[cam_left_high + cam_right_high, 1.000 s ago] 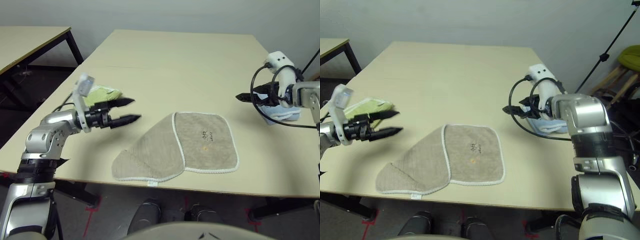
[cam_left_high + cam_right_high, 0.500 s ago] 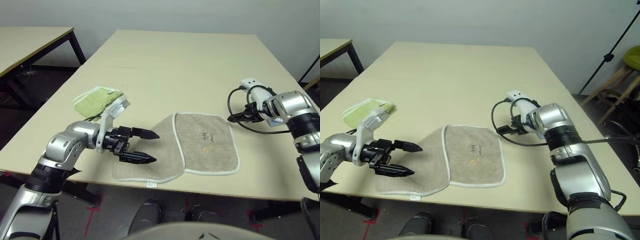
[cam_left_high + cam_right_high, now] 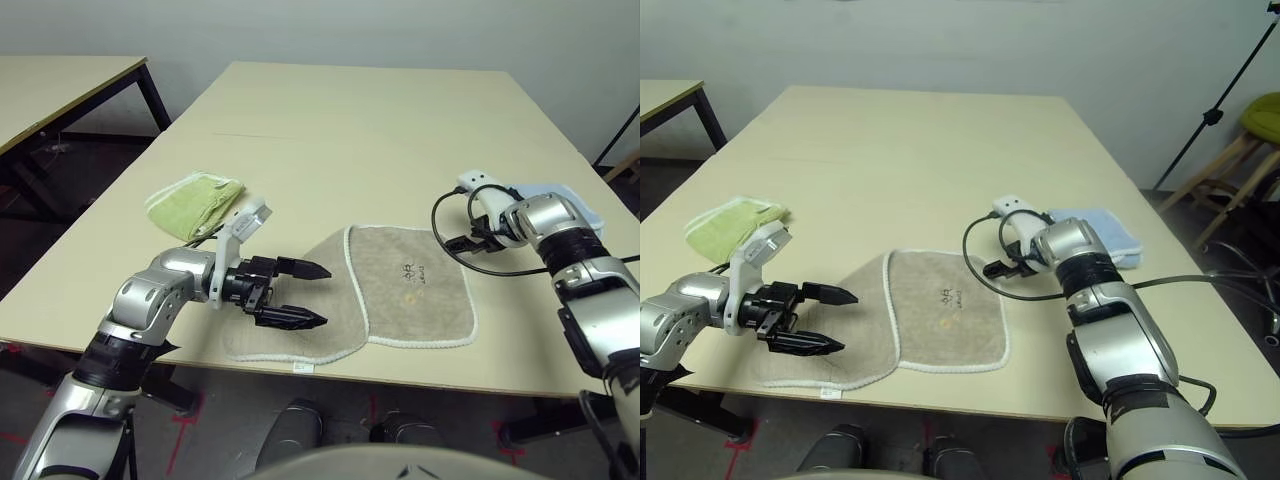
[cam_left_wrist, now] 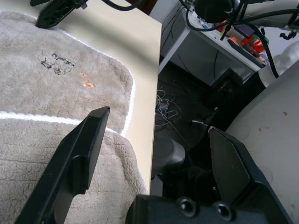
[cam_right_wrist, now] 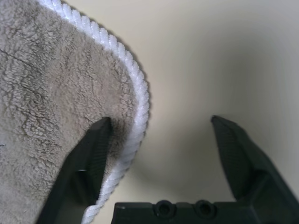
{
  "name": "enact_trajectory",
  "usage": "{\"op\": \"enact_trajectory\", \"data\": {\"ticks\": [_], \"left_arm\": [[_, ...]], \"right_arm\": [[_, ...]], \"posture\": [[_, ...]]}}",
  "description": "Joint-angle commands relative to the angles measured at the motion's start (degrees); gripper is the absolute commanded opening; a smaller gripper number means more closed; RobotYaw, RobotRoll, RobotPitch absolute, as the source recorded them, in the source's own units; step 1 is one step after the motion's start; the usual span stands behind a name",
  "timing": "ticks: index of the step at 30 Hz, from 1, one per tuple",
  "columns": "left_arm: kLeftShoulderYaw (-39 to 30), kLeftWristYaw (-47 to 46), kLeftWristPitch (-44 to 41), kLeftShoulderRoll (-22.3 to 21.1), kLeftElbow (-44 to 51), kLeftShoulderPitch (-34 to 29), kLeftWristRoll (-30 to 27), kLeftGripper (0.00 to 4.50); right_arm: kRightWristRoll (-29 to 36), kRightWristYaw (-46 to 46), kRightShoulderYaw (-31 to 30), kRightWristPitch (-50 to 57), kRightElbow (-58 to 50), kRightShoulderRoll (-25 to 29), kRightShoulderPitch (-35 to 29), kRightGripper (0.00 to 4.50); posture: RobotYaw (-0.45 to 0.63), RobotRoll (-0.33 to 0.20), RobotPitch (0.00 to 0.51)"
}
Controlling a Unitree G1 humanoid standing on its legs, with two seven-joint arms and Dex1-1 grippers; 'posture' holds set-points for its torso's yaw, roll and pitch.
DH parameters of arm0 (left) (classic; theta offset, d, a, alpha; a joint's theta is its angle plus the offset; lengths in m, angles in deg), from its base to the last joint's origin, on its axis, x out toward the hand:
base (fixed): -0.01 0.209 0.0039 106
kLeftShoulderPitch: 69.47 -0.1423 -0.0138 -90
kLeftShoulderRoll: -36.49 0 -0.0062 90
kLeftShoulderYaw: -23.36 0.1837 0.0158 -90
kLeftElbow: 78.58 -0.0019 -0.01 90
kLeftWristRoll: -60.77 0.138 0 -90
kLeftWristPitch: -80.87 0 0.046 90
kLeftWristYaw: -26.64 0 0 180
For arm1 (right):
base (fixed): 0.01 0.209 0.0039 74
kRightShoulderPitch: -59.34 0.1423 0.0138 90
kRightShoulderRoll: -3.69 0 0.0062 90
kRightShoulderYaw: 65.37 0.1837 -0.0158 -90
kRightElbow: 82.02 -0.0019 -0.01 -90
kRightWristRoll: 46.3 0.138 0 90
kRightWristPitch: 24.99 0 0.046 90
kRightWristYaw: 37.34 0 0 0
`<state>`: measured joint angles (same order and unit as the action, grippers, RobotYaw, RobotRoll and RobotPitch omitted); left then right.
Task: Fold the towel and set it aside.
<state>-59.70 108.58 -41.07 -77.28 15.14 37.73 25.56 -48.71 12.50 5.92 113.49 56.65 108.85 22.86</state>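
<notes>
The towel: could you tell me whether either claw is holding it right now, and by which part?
Nothing is held. The right claw straddles the towel's white far-right edge, open; the left claw hovers open above its folded left part.

Beige-brown towel (image 3: 400, 290), white-edged, left part folded over, flat near table's front edge

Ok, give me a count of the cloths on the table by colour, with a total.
Beige-brown towel: 1
Yellow-green folded cloth: 1
Light blue folded cloth: 1
Total: 3
</notes>
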Motion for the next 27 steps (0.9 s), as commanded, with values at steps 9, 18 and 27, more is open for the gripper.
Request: {"op": "enact_trajectory", "data": {"ticks": [9, 18, 27], "left_arm": [[-0.72, -1.56, -0.98, 0.37, -0.48, -0.04, -0.41, 4.5], [-1.48, -3.99, -1.32, 0.95, -0.37, -0.7, -0.5, 4.5], [-3.53, -12.35, -3.71, 2.79, -0.85, 1.26, 0.25, 4.5]], "right_arm": [[-0.11, 0.31, 2.34, 2.05, -0.11, -0.95, 0.3, 0.07], [0.03, -0.74, 4.4, 0.2, -3.59, -0.29, 4.64, 0.02], [0.07, -3.97, 8.3, -6.17, -4.7, -0.56, 12.93, 0.02]], "posture": [[0.15, 0.0, 0.03], [0.16, 0.0, 0.017], [0.17, 0.0, 0.013]]}}
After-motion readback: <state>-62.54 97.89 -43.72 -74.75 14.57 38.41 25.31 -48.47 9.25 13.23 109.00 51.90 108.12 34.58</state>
